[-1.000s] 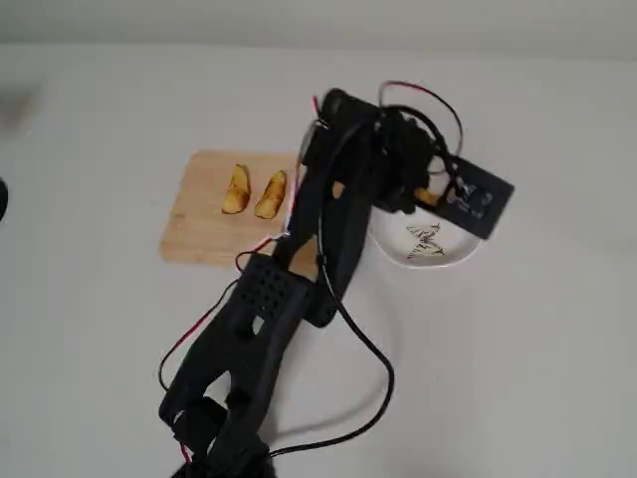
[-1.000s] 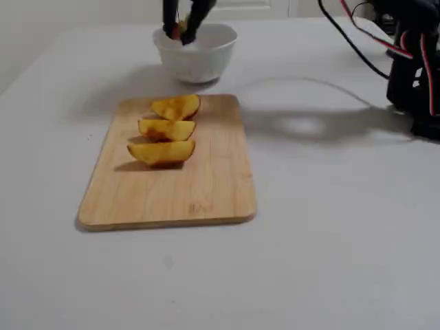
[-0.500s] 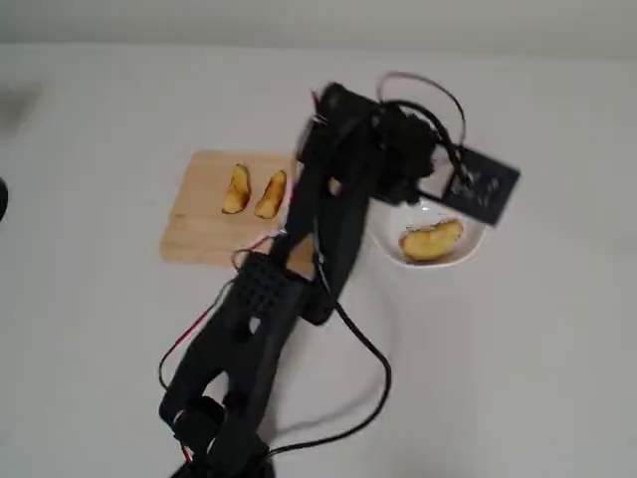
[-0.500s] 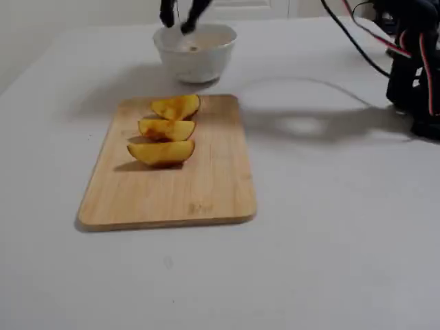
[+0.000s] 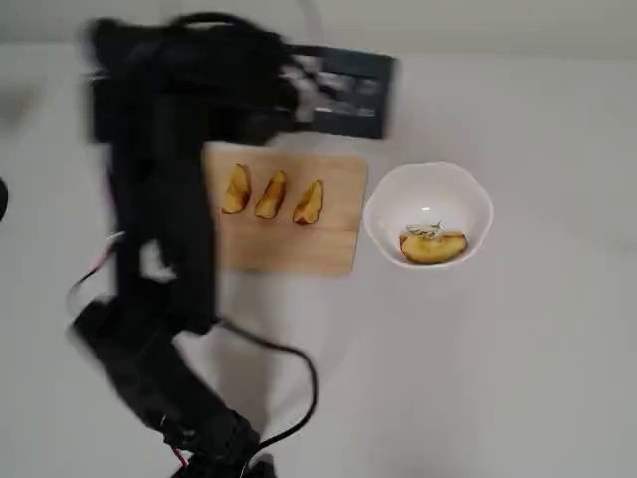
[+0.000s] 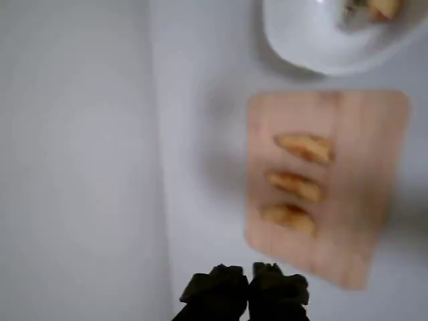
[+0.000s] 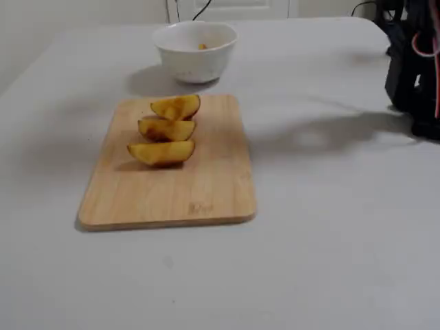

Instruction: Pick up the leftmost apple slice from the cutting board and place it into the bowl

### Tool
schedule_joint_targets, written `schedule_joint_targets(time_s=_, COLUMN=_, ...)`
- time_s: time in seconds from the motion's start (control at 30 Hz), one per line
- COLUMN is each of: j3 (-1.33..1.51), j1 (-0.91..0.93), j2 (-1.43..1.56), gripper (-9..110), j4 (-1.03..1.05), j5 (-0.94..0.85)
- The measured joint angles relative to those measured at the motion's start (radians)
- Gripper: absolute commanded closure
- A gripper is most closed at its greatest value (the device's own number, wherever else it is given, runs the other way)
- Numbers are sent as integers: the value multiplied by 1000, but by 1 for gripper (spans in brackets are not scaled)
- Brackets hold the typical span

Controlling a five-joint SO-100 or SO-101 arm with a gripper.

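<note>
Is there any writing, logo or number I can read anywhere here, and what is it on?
Cutting board: a faint stamped mark near its front edge, too blurred to read.
Bowl: a small dark mark inside, a picture rather than letters.
Dark plate on the arm: pale markings, motion-blurred, unreadable.
Nothing else bears text.

I note a glossy white bowl [image 5: 428,214] with a dark mark inside, yellow-orange apple slice [image 5: 432,247] with reddish-brown skin, light tan wood-grain cutting board [image 7: 168,165], pale grey tabletop [image 7: 330,227], black end effector [image 6: 249,284].
</note>
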Motion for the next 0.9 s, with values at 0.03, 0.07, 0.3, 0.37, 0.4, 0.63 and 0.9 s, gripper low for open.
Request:
schedule_joint_targets(time_s=0.03, j3=118, j1=-14, j2=81, gripper=101, j4=-38, j5=5)
schedule_joint_targets(time_s=0.07, j3=244, j1=-18, j2=163, gripper=101, j4=-81, j5=14)
schedule_joint_targets(time_s=0.3, j3=976, j1=-49, j2=707, gripper=101, j4=-356, j5=14)
schedule_joint_targets(time_s=0.37, j3=1141, j1=-37, j2=821, gripper=101, j4=-416, j5=14)
schedule_joint_targets(time_s=0.4, j3=1223, j1=-32, j2=874, gripper=101, j4=-443, j5=14)
schedule_joint_targets(time_s=0.63, j3=1660, j1=-5, j2=1195, gripper=101, j4=-568, j5=-69)
schedule_joint_targets(time_s=0.9, j3=1974, j1=32, j2=1456, gripper=101, j4=-623, j5=-123)
